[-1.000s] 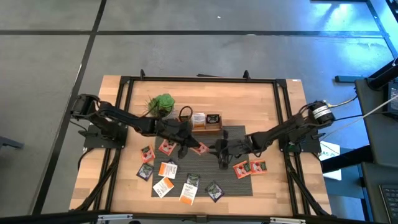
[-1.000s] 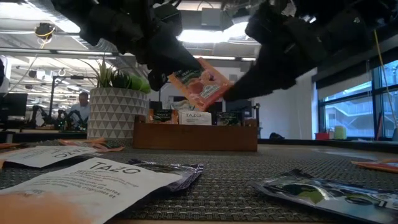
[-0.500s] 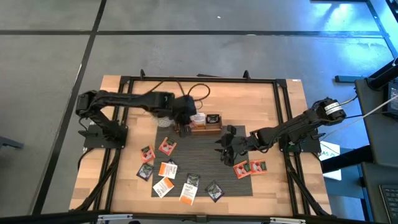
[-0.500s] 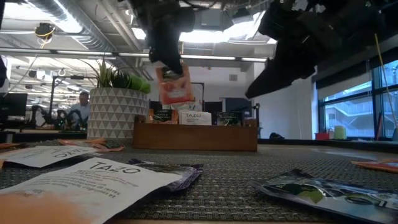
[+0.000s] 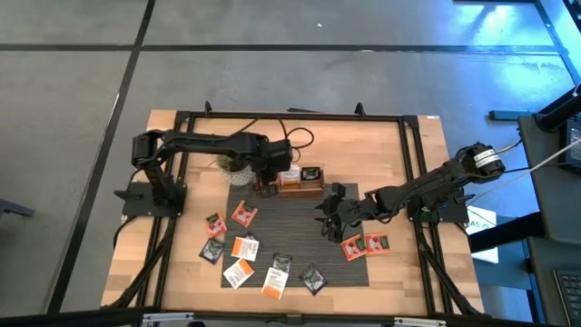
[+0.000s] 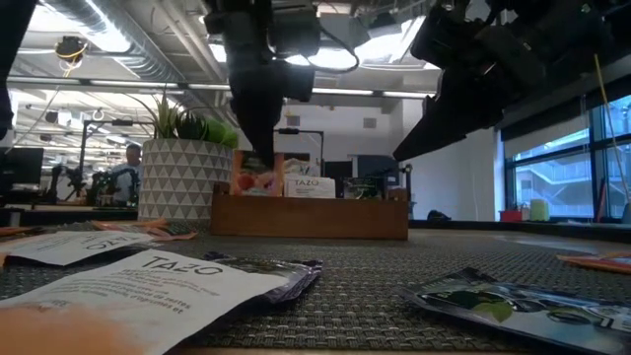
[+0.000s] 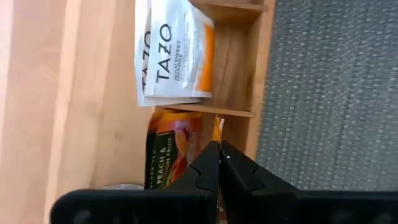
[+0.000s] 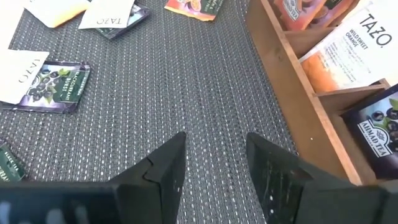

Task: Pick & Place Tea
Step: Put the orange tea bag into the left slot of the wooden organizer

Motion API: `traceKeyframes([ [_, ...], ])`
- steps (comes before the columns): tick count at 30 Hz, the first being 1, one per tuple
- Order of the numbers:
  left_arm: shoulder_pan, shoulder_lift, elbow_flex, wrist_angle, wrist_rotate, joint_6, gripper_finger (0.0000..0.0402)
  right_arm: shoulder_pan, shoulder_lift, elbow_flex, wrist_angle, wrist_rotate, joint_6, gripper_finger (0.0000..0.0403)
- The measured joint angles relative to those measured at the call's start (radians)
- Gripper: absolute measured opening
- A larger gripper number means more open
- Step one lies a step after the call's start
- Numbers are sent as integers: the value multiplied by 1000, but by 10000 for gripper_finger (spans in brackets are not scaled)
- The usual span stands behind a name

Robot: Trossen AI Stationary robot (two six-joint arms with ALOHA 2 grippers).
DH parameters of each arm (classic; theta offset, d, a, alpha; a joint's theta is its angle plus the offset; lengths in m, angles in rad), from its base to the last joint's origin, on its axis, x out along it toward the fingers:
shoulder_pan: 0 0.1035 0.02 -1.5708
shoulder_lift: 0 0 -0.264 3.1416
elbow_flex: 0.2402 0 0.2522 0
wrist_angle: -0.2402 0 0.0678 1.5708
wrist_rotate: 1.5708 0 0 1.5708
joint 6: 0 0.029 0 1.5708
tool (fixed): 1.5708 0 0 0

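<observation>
An orange-red tea sachet stands on edge in the end compartment of the wooden tray, the one nearest the potted plant, pinched between the closed jaws of the left gripper, which reaches down into that compartment; beside it in the same slot sits another orange-red sachet printed with peaches. The middle compartment holds a white sachet with orange print, and the far compartment holds a dark grey-black sachet. The rest of the tea lies flat, partly on the grey woven mat and partly on the bare desk: 2 orange-red sachets near the mat's right edge, and a looser group around the left and front of the mat that mixes orange-red, white and dark ones. The right gripper hovers above the mat just in front of the tray, with its jaws apart and nothing between them. The mat and tray rest on the light wooden desk, and the plant stands on the desk just beside the tray's left end.
</observation>
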Motion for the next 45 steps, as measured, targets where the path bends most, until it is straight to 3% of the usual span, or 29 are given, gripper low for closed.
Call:
traceKeyframes([
  [13, -2, 0, 0, 1, -153, 10, 9, 0, 0, 0, -9, 0, -3, 169],
  [23, -2, -21, 1, -16, -197, 10, 91, 0, 0, 0, -14, 0, -3, 169],
  [30, -28, -108, 1, 6, -147, -71, 115, 0, -7, 1, -156, -43, 32, 169],
  [36, -144, -123, -8, 254, -35, -90, 112, 5, -32, 57, -406, -140, 193, 169],
  [45, -343, -22, -118, 880, -32, -42, 115, 98, -126, 66, -593, -183, 612, 169],
])
